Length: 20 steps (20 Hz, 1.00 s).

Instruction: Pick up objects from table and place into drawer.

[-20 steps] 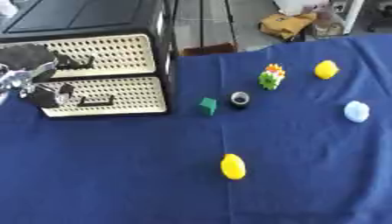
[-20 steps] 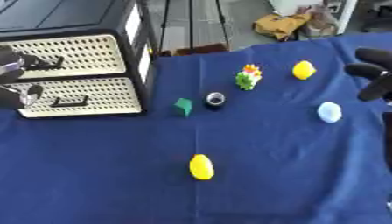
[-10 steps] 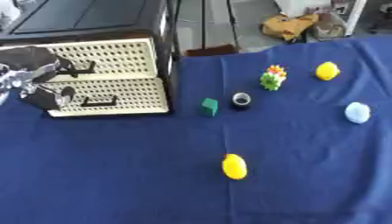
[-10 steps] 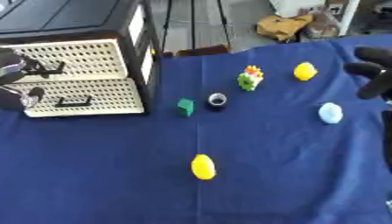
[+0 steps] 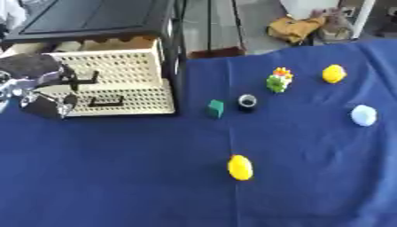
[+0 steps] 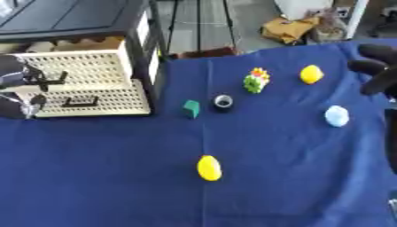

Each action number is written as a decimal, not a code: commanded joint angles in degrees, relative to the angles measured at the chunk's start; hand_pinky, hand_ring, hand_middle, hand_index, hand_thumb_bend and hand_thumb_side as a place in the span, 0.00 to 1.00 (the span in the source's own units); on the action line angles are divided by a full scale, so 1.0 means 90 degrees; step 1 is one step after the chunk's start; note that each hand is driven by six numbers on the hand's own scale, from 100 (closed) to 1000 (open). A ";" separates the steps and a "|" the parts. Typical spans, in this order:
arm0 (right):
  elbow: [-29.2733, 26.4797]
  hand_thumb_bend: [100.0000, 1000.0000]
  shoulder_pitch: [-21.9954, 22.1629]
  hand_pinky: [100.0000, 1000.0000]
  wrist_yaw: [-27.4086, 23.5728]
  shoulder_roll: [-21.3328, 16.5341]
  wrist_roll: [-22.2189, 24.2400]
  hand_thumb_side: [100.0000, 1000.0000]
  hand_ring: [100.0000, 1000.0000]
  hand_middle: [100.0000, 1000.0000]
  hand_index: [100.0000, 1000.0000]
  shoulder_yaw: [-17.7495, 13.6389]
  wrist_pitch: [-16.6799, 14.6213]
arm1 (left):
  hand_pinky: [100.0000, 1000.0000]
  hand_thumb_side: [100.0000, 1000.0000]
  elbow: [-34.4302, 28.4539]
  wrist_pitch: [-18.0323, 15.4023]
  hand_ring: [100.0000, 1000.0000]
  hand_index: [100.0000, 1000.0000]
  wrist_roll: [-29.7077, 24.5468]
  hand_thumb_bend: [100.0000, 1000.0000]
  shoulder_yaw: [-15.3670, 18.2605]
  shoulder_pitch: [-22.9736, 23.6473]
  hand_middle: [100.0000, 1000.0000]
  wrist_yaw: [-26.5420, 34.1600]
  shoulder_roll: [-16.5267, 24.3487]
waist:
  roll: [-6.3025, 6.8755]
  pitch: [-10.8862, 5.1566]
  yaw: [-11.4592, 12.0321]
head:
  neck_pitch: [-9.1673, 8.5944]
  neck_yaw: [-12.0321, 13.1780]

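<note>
A black cabinet (image 5: 101,17) at the left holds two cream perforated drawers. The upper drawer (image 5: 116,66) stands partly pulled out, its inside showing along the top. My left hand (image 5: 35,73) is curled at that drawer's black handle (image 5: 83,79). The lower drawer (image 5: 124,99) is closed. On the blue cloth lie a yellow oval (image 5: 239,167), a green cube (image 5: 215,108), a small black ring-shaped thing (image 5: 247,101), a green and orange toy (image 5: 278,80), a yellow lump (image 5: 333,73) and a pale blue lump (image 5: 362,115). My right hand (image 6: 376,68) hovers at the right edge, fingers relaxed, holding nothing.
The blue cloth (image 5: 116,177) covers the whole table, with open room in front and to the left of the yellow oval. Beyond the far edge are floor, black stand legs (image 5: 209,22) and a tan bag (image 5: 294,29).
The upper drawer has slid out toward me with my left hand at its handle. The whole picture has shifted slightly. The right hand stays at the right edge.
</note>
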 commanded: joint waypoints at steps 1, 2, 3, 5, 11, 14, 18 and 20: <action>-0.0082 0.00 -0.0039 0.74 -0.0057 -0.0046 -0.0044 0.95 0.80 0.44 0.76 -0.0080 0.0027 | 0.00 0.16 -0.0542 0.0021 0.00 0.61 0.0018 0.00 0.0084 0.0121 0.07 0.0066 0.0256 | -0.0022 -0.0167 0.0038 | 0.0067 -0.0049; -0.0082 0.00 -0.0042 0.74 -0.0061 -0.0045 -0.0052 0.95 0.80 0.44 0.76 -0.0085 0.0036 | 0.00 0.16 -0.0708 0.0043 0.00 0.61 0.0021 0.00 0.0104 0.0193 0.07 0.0077 0.0273 | -0.0023 -0.0168 0.0052 | 0.0068 -0.0058; -0.0082 0.00 -0.0045 0.74 -0.0064 -0.0045 -0.0058 0.95 0.80 0.44 0.76 -0.0089 0.0042 | 0.00 0.16 -0.0858 0.0069 0.00 0.61 0.0017 0.00 0.0121 0.0258 0.07 0.0080 0.0287 | -0.0024 -0.0170 0.0064 | 0.0070 -0.0063; -0.0082 0.00 -0.0050 0.74 -0.0072 -0.0045 -0.0069 0.95 0.80 0.44 0.76 -0.0094 0.0050 | 0.00 0.16 -0.1134 0.0128 0.00 0.61 0.0014 0.00 0.0154 0.0378 0.07 0.0066 0.0314 | -0.0030 -0.0173 0.0087 | 0.0065 -0.0076; -0.0082 0.00 -0.0063 0.74 -0.0074 -0.0039 -0.0095 0.95 0.80 0.44 0.76 -0.0116 0.0054 | 0.00 0.16 -0.1668 0.0255 0.00 0.61 -0.0046 0.00 0.0219 0.0601 0.07 0.0070 0.0318 | -0.0054 -0.0154 0.0124 | 0.0029 -0.0111; -0.0082 0.00 -0.0074 0.74 -0.0078 -0.0037 -0.0106 0.95 0.80 0.44 0.76 -0.0121 0.0053 | 0.00 0.16 -0.1799 0.0296 0.00 0.60 -0.0069 0.00 0.0241 0.0688 0.07 -0.0004 0.0333 | -0.0062 -0.0144 0.0134 | 0.0014 -0.0111; -0.0082 0.00 -0.0085 0.74 -0.0088 -0.0031 -0.0097 0.95 0.80 0.44 0.76 -0.0111 0.0051 | 0.00 0.16 -0.1854 0.0325 0.00 0.73 -0.0093 0.00 0.0256 0.0765 0.07 -0.0070 0.0358 | -0.0069 -0.0132 0.0139 | -0.0013 -0.0114; -0.0082 0.00 -0.0083 0.74 -0.0098 -0.0026 -0.0083 0.95 0.80 0.44 0.76 -0.0103 0.0056 | 0.00 0.16 -0.1867 0.0328 0.00 0.82 -0.0121 0.00 0.0270 0.0778 0.07 -0.0055 0.0363 | -0.0072 -0.0125 0.0142 | -0.0018 -0.0115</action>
